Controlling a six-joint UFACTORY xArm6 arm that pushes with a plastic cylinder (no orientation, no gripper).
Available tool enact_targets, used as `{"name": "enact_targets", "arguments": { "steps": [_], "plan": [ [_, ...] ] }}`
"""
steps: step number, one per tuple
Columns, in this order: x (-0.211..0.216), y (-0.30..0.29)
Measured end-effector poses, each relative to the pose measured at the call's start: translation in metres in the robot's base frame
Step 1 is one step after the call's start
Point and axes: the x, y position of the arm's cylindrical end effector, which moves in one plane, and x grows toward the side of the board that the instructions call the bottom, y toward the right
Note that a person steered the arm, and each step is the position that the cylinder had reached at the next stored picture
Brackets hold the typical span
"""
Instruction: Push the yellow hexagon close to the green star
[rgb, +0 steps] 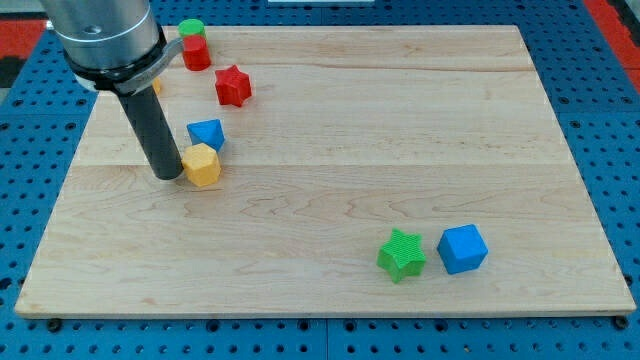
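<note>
The yellow hexagon (203, 165) lies on the wooden board (330, 170) at the view's left. My tip (168, 175) stands right against its left side. The green star (401, 254) lies far off toward the view's bottom right, with a blue cube (462, 249) just to its right. A blue block (206, 134) touches the yellow hexagon's upper edge.
A red star (232, 86) lies above the blue block. A red cylinder (196, 53) with a green cylinder (191, 28) behind it stands at the top left. An orange-yellow block (157, 86) peeks out behind the arm. Blue pegboard surrounds the board.
</note>
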Motion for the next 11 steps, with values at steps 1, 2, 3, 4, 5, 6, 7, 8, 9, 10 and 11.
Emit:
{"name": "enact_targets", "arguments": {
  "steps": [1,2,3,4,5,6,7,8,9,10,11],
  "plan": [
    [-0.009,0.003],
    [-0.042,0.017],
    [-0.008,0.077],
    [0.006,0.022],
    [0.015,-0.007],
    [0.032,0.045],
    [0.037,0.101],
    [0.046,0.133],
    [0.046,0.168],
    [0.046,0.174],
    [0.046,0.175]
  ]
}}
